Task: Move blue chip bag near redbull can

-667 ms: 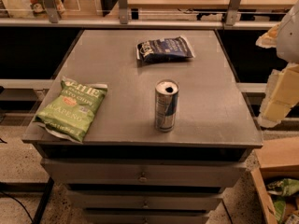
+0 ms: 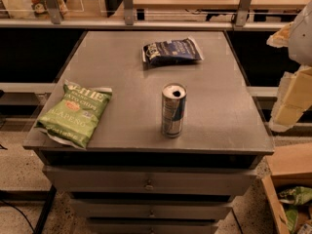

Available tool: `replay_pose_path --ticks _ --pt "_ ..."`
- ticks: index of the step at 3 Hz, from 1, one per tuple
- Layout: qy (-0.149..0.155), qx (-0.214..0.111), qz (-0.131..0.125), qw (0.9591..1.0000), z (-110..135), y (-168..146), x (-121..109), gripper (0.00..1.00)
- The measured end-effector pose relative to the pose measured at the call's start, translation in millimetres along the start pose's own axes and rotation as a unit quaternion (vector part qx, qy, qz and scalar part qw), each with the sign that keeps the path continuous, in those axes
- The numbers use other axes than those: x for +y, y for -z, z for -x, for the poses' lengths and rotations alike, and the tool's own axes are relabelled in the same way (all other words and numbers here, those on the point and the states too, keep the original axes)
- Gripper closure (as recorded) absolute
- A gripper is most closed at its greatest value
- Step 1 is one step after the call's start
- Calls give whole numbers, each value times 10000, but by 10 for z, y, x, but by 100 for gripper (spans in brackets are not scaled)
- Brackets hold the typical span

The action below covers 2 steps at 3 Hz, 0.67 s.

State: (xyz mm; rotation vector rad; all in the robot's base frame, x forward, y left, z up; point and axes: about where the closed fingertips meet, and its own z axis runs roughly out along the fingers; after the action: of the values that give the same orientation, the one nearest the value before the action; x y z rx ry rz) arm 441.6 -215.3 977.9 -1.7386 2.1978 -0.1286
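Note:
The blue chip bag lies flat at the back middle of the grey table top. It is dark navy with white lettering. The redbull can, slim, silver and blue with an open silver top, stands upright near the front middle of the table, well in front of the bag. My gripper shows as pale cream parts at the right edge of the camera view, off the table's right side and above floor level. It is apart from both the bag and the can and holds nothing that I can see.
A light-green jalapeno chip bag lies at the table's front left corner. Drawers run below the top. A rail with metal posts stands behind. A cardboard box sits on the floor at the right.

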Motion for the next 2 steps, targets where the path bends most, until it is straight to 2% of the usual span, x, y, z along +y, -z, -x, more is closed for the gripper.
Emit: replay_pose_path --ticks 1,2 --pt "220 -22 -436 9988 48 -52 -213 0" --pt "514 -115 -863 9949 177 -208 -691 0"
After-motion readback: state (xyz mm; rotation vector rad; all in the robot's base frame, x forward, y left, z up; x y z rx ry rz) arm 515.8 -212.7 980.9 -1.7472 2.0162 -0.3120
